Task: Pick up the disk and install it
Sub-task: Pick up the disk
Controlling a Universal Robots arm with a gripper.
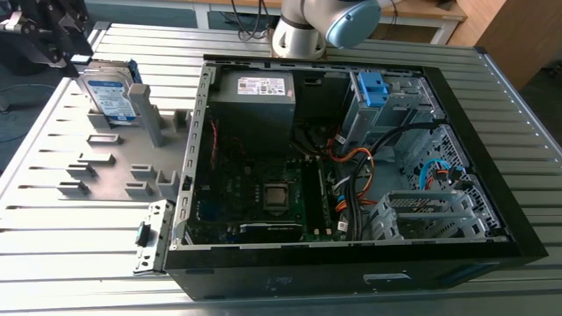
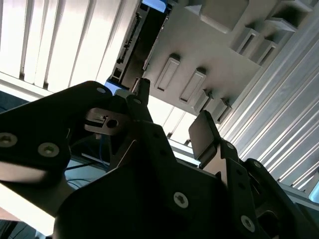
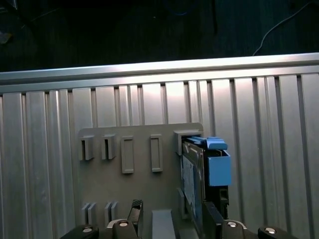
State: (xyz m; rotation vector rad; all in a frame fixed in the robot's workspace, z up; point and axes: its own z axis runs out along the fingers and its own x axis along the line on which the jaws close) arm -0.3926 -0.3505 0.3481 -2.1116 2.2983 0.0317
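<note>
hand [image 3: 173,218] released: fingers [image 3: 135,213] partly open in both wrist views, nothing clamped between them. In the exterior view it hangs at the exterior view's upper left, over the edge of the ribbed aluminium tabletop [image 1: 79,263] and just above the disk [image 1: 110,95]. Can't tell if it's touching

disk not picked up yet: stands on edge in a slot of the grey fixture plate [image 1: 114,164], white-and-blue label facing the exterior camera, blue bracket [image 3: 219,168] on its edge. In the first wrist view one finger overlaps the near end of the disk, and the other sits well off on the label side, over the plate. So the disk isn't squarely between them from that angle

fixture plate lies flat on the tabletop, to the exterior view's left of the PC case [image 1: 351,266], and carries rows of small upright brackets

PC case: black tower on its side, side panel off, interior exposed
- motherboard [image 1: 255,217] with CPU [image 1: 276,195] mid-board
- grey power supply [image 1: 255,99] with white sticker in the far corner
- drive cage [image 1: 395,108] on the exterior view's right of it, light-blue clip [image 1: 373,87] at its top
- orange and black cables [image 1: 360,172] running from the cage area down toward the board

arm base column [image 1: 303,29] stands behind the case at the far edge of the tabletop
</note>
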